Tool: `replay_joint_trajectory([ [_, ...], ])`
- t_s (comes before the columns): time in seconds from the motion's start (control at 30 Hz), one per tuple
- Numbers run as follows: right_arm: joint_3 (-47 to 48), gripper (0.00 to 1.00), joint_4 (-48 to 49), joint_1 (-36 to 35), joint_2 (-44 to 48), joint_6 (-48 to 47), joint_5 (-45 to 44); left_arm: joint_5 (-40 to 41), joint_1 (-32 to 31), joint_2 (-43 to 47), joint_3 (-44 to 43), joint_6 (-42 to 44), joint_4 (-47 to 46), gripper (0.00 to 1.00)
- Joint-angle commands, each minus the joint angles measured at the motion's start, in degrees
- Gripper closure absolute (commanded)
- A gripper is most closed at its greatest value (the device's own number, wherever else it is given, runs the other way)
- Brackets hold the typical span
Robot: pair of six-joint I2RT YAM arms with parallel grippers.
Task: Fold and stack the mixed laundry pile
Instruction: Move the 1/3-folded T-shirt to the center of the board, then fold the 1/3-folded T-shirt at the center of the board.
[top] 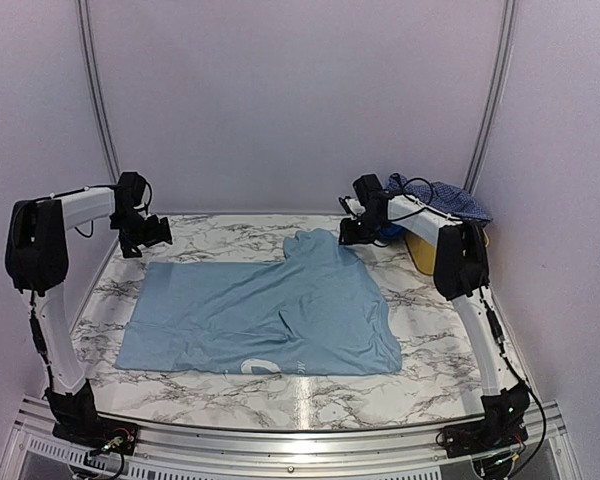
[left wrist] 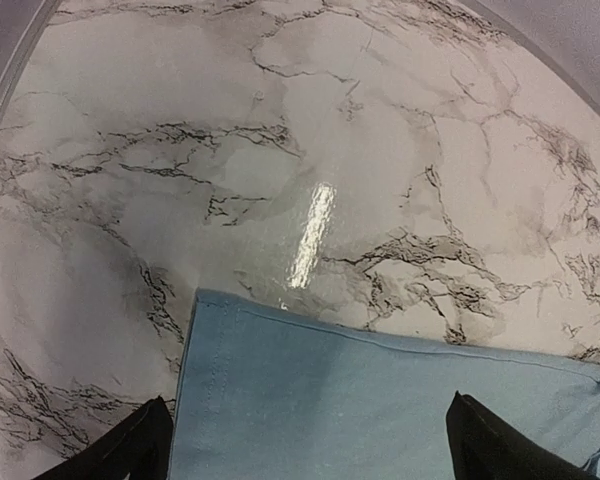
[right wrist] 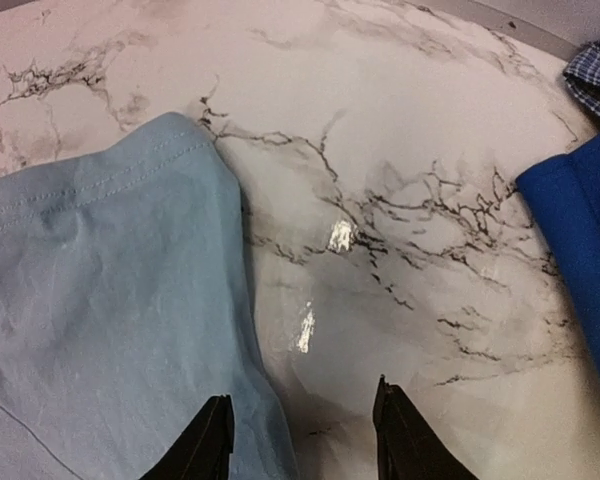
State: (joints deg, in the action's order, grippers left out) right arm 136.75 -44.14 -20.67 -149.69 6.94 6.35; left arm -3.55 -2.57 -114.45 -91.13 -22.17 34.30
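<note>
The pale sky-blue T-shirt point(top: 270, 310) lies spread flat on the marble table point(top: 430, 330), with white print at its near hem and its far edge rumpled. The left gripper point(left wrist: 307, 400) gapes wide above one corner, holding nothing. The right gripper point(right wrist: 300, 395), half open, straddles the shirt's edge without clasping it. The checked shirt point(top: 440, 197) and royal-blue piece point(right wrist: 580, 250) lie far right

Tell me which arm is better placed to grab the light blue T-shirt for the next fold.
Probably right: the right fingers are low astride the T-shirt's edge and closing. The left fingers stand wide open, but still well above the T-shirt corner.
</note>
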Motion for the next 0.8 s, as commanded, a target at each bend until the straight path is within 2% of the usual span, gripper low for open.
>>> replay_joint_trajectory([
  [0.0,3.61,0.58,2.8,-0.3,-3.18,-0.19,-0.66,0.89,0.56,-2.43,-1.46,1.7,0.67,0.01],
  [0.23,3.96,0.61,2.16,-2.8,-5.84,-1.85,-3.44,0.2,1.35,-4.3,-2.07,1.09,0.64,0.01],
  [0.3,4.03,0.65,1.79,-3.18,-6.44,-2.18,-3.87,0.26,1.53,-4.87,-2.4,1.28,0.61,0.01],
  [0.37,4.35,0.8,1.4,-3.24,-6.51,-2.05,-3.37,0.66,1.72,-5.29,-2.64,2.08,0.63,0.01],
  [0.43,4.49,0.9,1.44,-3.24,-5.92,-1.88,-2.88,0.73,2.12,-5.67,-2.62,3.08,0.67,0.04],
  [0.5,4.41,1.0,1.72,-3.01,-5.14,-1.89,-1.75,-0.21,2.14,-6.24,-2.65,4.35,0.6,0.11],
  [0.67,1.83,1.0,2.59,-1.75,-2.01,-0.75,1.35,-2.81,5.77,-7.73,-2.03,7.89,0.27,0.44],
  [0.77,-0.34,1.0,4.07,-1.01,-0.11,0.18,2.9,-3.12,6.55,-8.37,-1.39,9.02,-1.09,0.55],
])
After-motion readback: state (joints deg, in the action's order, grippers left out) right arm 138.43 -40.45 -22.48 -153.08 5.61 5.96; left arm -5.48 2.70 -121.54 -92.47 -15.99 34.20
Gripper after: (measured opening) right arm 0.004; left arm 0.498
